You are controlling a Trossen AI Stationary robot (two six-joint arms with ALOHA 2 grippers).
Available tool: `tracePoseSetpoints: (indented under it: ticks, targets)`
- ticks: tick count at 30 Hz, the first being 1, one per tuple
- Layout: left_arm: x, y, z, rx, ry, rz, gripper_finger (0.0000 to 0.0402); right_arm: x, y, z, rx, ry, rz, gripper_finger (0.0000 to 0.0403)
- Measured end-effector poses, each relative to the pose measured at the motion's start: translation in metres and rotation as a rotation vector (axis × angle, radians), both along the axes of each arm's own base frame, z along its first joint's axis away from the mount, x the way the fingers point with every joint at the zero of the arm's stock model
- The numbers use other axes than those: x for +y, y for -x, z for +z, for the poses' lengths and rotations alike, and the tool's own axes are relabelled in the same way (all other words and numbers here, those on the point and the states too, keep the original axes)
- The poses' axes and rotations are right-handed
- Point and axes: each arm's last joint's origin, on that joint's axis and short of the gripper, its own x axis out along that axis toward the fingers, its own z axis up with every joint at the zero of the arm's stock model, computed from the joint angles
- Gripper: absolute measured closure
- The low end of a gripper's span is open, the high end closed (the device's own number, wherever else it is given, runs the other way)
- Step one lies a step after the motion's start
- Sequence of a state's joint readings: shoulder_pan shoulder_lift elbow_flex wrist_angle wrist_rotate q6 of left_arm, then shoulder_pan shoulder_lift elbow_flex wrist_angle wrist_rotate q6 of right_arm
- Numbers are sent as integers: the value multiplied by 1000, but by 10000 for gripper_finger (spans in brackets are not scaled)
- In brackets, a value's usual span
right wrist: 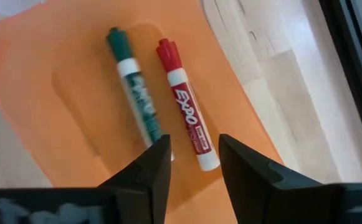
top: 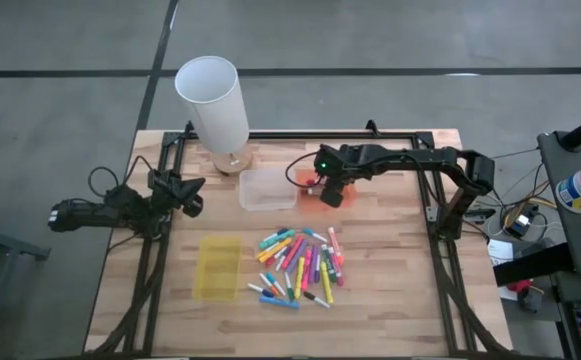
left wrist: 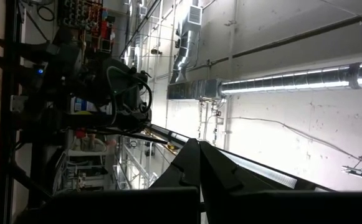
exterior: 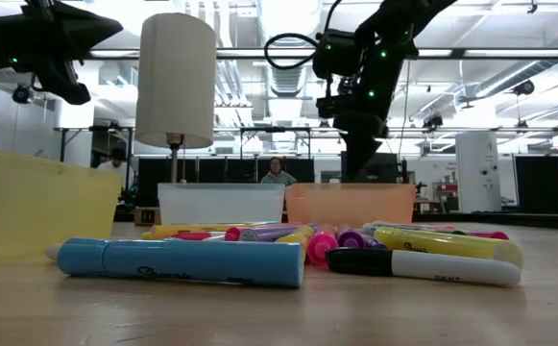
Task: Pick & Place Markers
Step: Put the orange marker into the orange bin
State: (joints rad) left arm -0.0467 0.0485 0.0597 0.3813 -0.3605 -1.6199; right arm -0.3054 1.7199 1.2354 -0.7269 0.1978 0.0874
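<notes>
Right gripper sits fingers apart, empty, over the orange tray; dipping could bump the red marker and green marker inside.

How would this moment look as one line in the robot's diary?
right hand: open over orange tray | in tray: green marker, red marker | left hand: shut, parked at table edge

Orange tray w/ green marker & red marker.
</notes>
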Motion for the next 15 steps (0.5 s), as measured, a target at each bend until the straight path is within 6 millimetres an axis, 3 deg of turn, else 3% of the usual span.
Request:
tracePoseSetpoints:
  ticks: [7,15]
  targets:
    - [0,0,0,0,0,0,402,0,0,0,-41,-41,-134,255]
    - [0,0,0,-1,2,-1,402,6,-5,18,-145,-285,-257,266]
